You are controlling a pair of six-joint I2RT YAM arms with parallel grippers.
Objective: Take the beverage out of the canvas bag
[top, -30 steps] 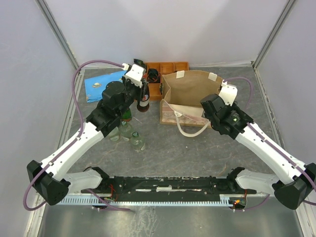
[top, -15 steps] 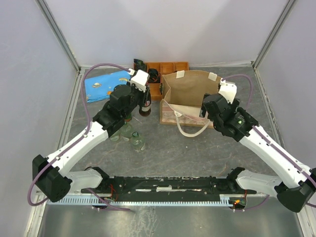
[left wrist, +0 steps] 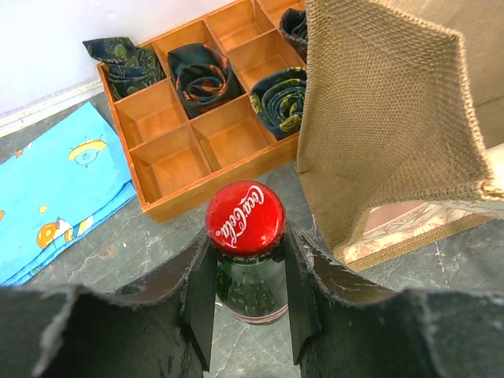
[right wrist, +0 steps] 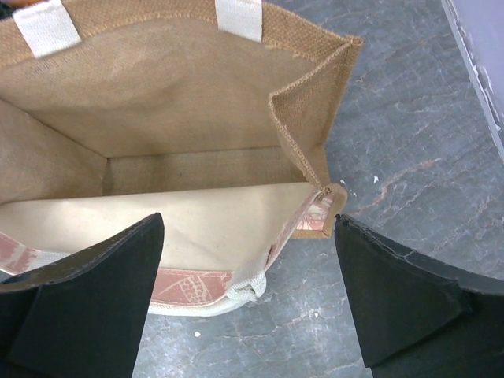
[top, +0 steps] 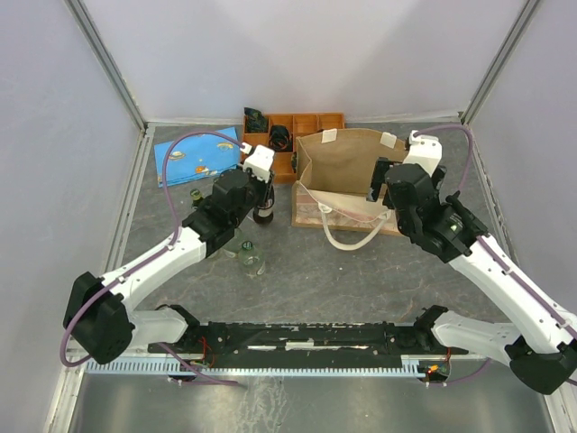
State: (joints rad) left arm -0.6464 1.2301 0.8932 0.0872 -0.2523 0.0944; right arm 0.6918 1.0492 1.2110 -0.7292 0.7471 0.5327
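Hiding much of the beverage bottle, the left gripper is pinching its neck beside the canvas bag near the tabletop's far edge; the right gripper is gaping wider than before over the bag.

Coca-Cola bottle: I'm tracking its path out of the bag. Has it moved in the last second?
Yes. The Coca-Cola bottle, held by the left gripper, moved down the top view, away from the orange tray.

Robot test cell in a laboratory setting, grey marbled table boxed in by plain pale wall panels on aluminium corner posts, white-and-black jointed left arm and matching right arm bolted to a black base rail, purple cables looped above.
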